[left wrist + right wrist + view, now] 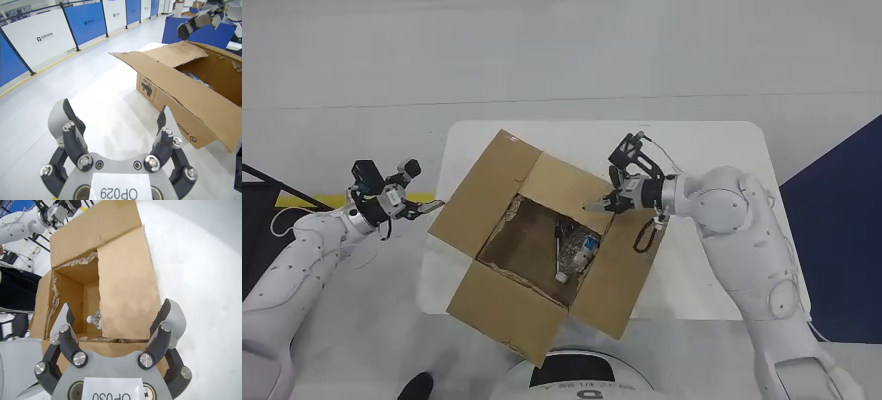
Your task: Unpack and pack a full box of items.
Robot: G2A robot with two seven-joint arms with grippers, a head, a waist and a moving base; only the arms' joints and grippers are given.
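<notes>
An open cardboard box (pixel 492 190) stands on the white table (pixel 702 150) with all its flaps folded out. Inside lie a clear plastic bottle (pixel 580 250) with a white cap (pixel 89 319) and other small items, partly hidden by the walls. My right gripper (pixel 597 204) is open above the box's back flap, the flap lying between its fingers (pixel 166 308) without contact. My left gripper (pixel 420 190) stands open and empty off the table's left edge, its fingers (pixel 72 113) pointing toward the box's outer wall (pixel 170 102). In the left wrist view the right gripper (pixel 184 31) hangs beyond the far flap.
Torn paper lining (pixel 53 298) runs along the box's inner edges. Bare table shows right of and behind the box (pixel 198 266). Blue and white partitions (pixel 85 22) stand across the floor beyond the table.
</notes>
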